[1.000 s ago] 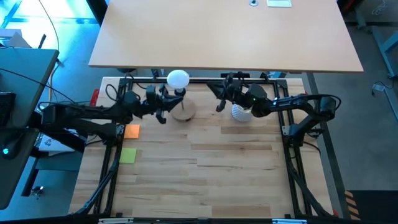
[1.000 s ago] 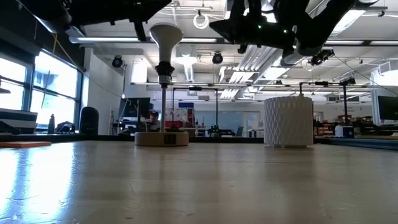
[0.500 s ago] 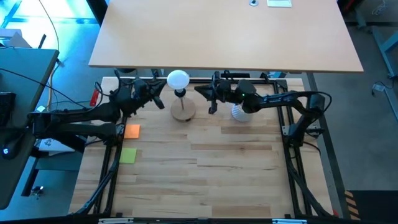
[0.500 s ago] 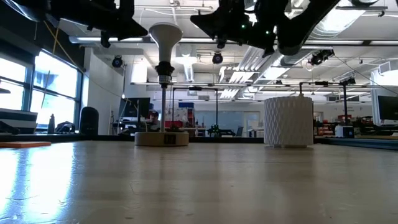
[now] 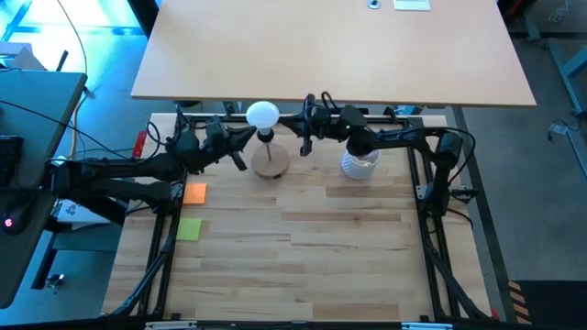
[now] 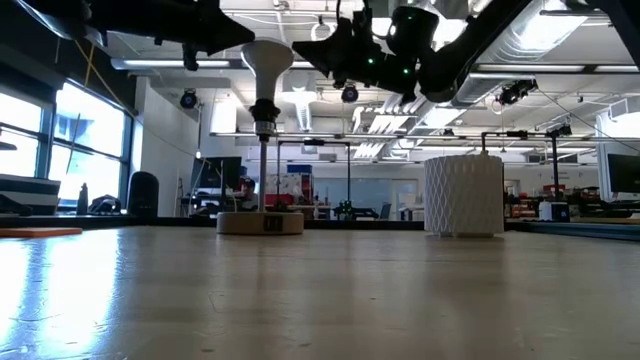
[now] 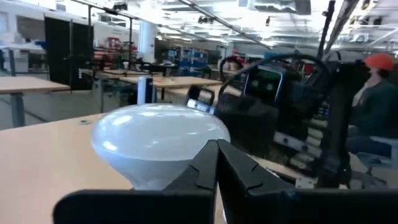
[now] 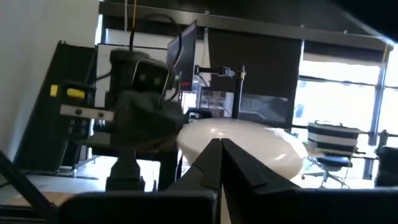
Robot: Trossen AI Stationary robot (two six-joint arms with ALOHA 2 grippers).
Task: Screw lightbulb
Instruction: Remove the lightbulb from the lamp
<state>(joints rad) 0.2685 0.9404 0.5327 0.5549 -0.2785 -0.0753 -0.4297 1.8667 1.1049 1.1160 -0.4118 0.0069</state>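
Left gripper (image 5: 240, 145): you have it just beside the lightbulb (image 5: 262, 115), on the bulb's left in the high view, raised off the table (image 5: 303, 238). In the left wrist view its two dark fingers (image 7: 214, 168) meet at their tips in front of the globe (image 7: 158, 140), so read it as closed on nothing; the bulb is not between them. The high view cannot confirm this, since the fingers are too small there.

Right gripper (image 5: 305, 128): it sits just to the bulb's right in the high view, at about globe height. The right wrist view shows its fingers (image 8: 219, 165) also pressed together, with the pale globe (image 8: 249, 144) beyond them and the left arm's dark body behind that. Closed, holding nothing.

Lightbulb position: it stands upright on top of a thin post rising from a round wooden base (image 5: 270, 163) near the table's far edge. The low view gives you what the overhead hides: the globe (image 6: 266, 58) tapers down to a narrow neck seated on the post, and both arms hang at globe level on either side of it.

Other items: a white perforated cup (image 6: 463, 194) stands right of the base, well apart from it. An orange pad (image 5: 194, 192) and a green pad (image 5: 189, 229) lie by the left edge of the table. A person in an orange cap (image 7: 378, 61) shows only in the left wrist view.
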